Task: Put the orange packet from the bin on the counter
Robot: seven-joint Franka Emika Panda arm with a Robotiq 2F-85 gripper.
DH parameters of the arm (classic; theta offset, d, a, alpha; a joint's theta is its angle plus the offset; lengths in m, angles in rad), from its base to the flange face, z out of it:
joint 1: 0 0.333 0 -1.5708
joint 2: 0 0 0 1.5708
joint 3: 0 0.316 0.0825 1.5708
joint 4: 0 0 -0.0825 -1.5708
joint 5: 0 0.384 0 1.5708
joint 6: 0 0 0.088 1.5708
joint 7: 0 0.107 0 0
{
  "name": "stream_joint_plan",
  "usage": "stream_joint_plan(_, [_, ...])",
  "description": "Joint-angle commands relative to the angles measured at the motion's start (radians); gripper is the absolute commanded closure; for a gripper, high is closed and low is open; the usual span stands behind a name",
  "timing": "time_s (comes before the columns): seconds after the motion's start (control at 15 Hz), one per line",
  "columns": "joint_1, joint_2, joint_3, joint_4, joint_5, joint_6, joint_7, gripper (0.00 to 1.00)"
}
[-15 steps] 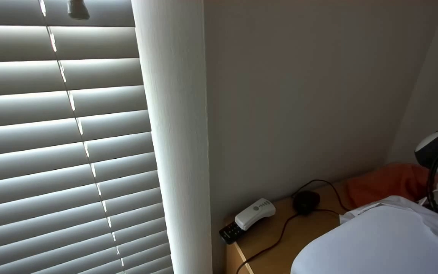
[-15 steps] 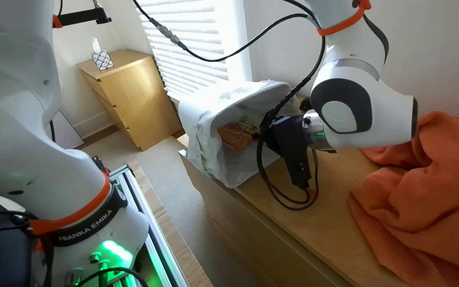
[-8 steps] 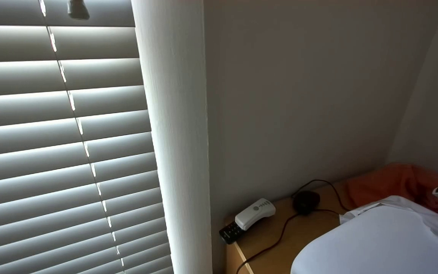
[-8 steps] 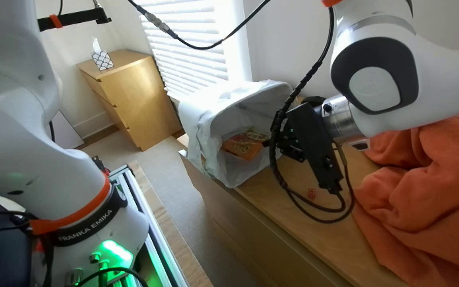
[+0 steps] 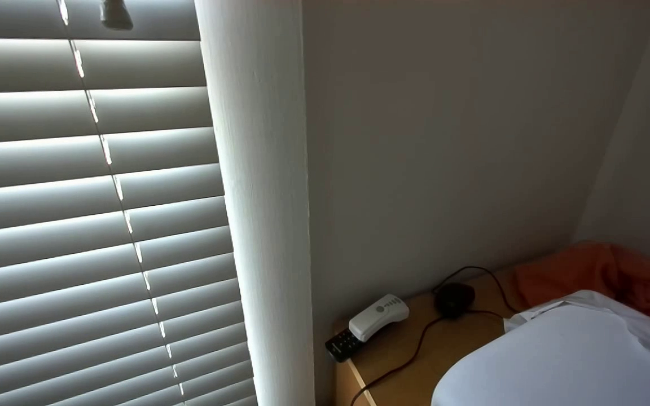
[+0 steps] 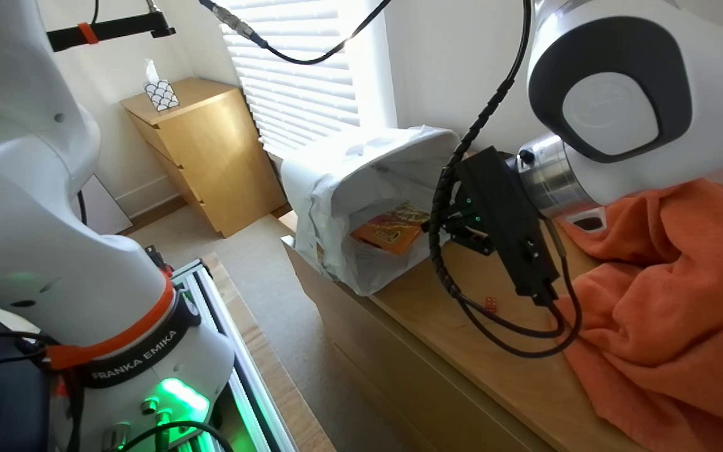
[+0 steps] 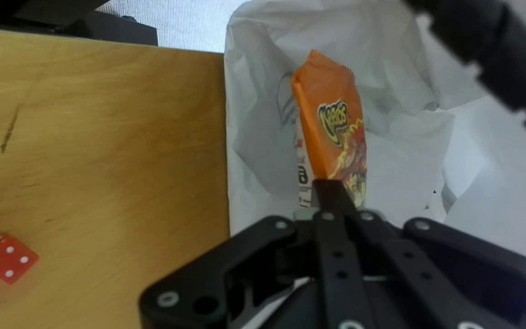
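The orange packet (image 6: 393, 235) is inside the mouth of the white-lined bin (image 6: 327, 179), which lies on its side on the wooden counter (image 6: 481, 358) in an exterior view. The packet also shows in the wrist view (image 7: 327, 123), stretching out beyond the fingertips over the white liner (image 7: 263, 155). My gripper (image 6: 427, 226) is at the bin's opening, shut on the packet's near end; it also shows in the wrist view (image 7: 329, 189). The fingers hide that end. In an exterior view the bin's white outside (image 5: 562, 355) hides the packet and gripper.
A red die (image 6: 491, 305) lies on the counter below the gripper. A crumpled orange cloth (image 6: 681, 301) covers the counter's right part. Behind the bin are a white remote (image 5: 378, 317), a black remote (image 5: 343, 345) and a black corded device (image 5: 455, 299). Cables loop round the gripper.
The gripper has moved back to the right, away from the bin, and tilted. The packet has moved with it toward the bin's mouth. The red die is now fully uncovered.
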Motion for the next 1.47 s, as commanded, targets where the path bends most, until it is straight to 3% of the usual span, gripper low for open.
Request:
stream_joint_plan(0.0, [-0.030, 0.001, -0.003, 0.007, -0.015, 0.057, 0.047, 1.00])
stream_joint_plan(0.53, [-0.134, -0.019, -0.066, 0.059, -0.027, 0.210, 0.094, 1.00])
stream_joint_plan(0.8, [-0.166, 0.005, -0.039, 0.091, 0.059, 0.265, 0.103, 1.00])
stream_joint_plan(1.13, [-0.158, 0.048, -0.010, 0.103, 0.156, 0.356, 0.111, 1.00])
stream_joint_plan(1.2, [-0.157, 0.058, -0.005, 0.104, 0.174, 0.375, 0.118, 0.74])
stream_joint_plan(1.27, [-0.155, 0.063, 0.000, 0.101, 0.181, 0.393, 0.120, 0.73])
stream_joint_plan(1.4, [-0.152, 0.060, 0.006, 0.093, 0.189, 0.416, 0.131, 0.60])
